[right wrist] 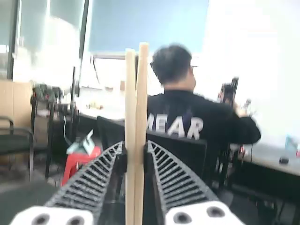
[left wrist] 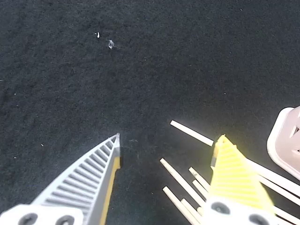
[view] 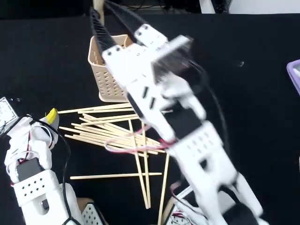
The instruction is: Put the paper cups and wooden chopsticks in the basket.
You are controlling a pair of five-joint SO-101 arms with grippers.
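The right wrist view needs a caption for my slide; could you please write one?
Right gripper shut on two wooden chopsticks, held side by side and sticking out well beyond it.

The black worktop [view: 243, 108] carries a beige basket [view: 108, 82] near its far edge, wooden chopsticks [view: 101, 129] scattered just beside it toward the near edge, and a purple object [view: 294, 75] at the right edge.
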